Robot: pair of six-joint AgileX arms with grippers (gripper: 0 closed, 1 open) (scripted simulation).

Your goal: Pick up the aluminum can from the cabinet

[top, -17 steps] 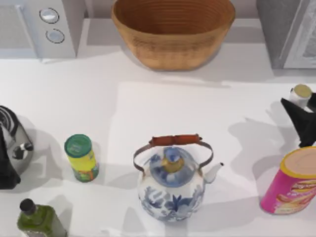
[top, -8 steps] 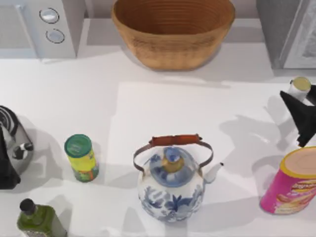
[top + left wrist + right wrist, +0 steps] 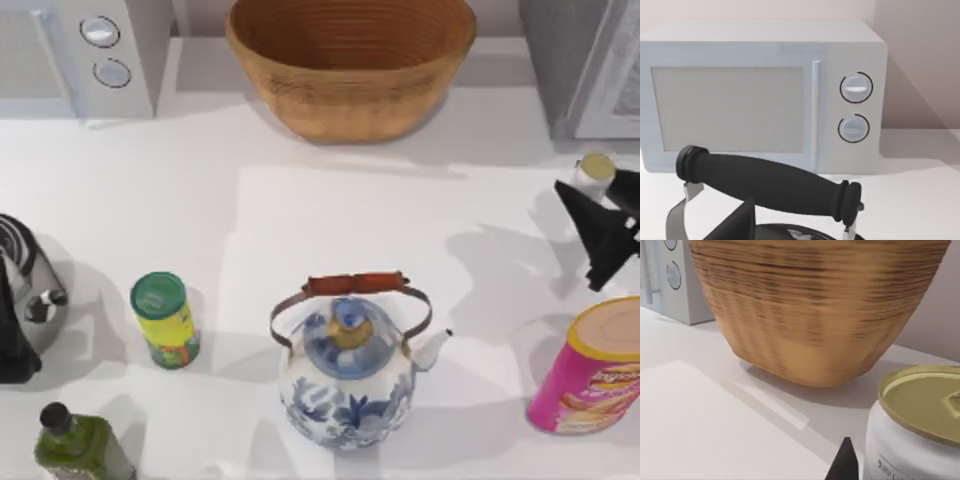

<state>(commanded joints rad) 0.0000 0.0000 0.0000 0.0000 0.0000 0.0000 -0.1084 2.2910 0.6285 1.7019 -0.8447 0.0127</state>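
The aluminum can [image 3: 596, 167] is white with a gold lid and sits at the far right of the top view, above the white cabinet [image 3: 330, 230]. My right gripper [image 3: 598, 192] is shut on the aluminum can, with black fingers on either side of it. In the right wrist view the aluminum can [image 3: 920, 430] is close up, with one black fingertip [image 3: 845, 462] beside it. The can's shadow falls on the cabinet well to its left. My left gripper [image 3: 10, 325] is parked at the left edge of the table.
A wicker basket [image 3: 350, 60] stands at the back centre, with a microwave [image 3: 90, 50] at the back left. A blue-and-white teapot [image 3: 348, 370] is at the front centre. A green canister [image 3: 165, 320], a green bottle [image 3: 75, 445], a pink tub [image 3: 595, 370] and a dark kettle [image 3: 35, 290] also stand around.
My right gripper has moved toward the back and slightly left with the aluminum can in it. Their shadow has slid left on the cabinet. The left arm has not moved.
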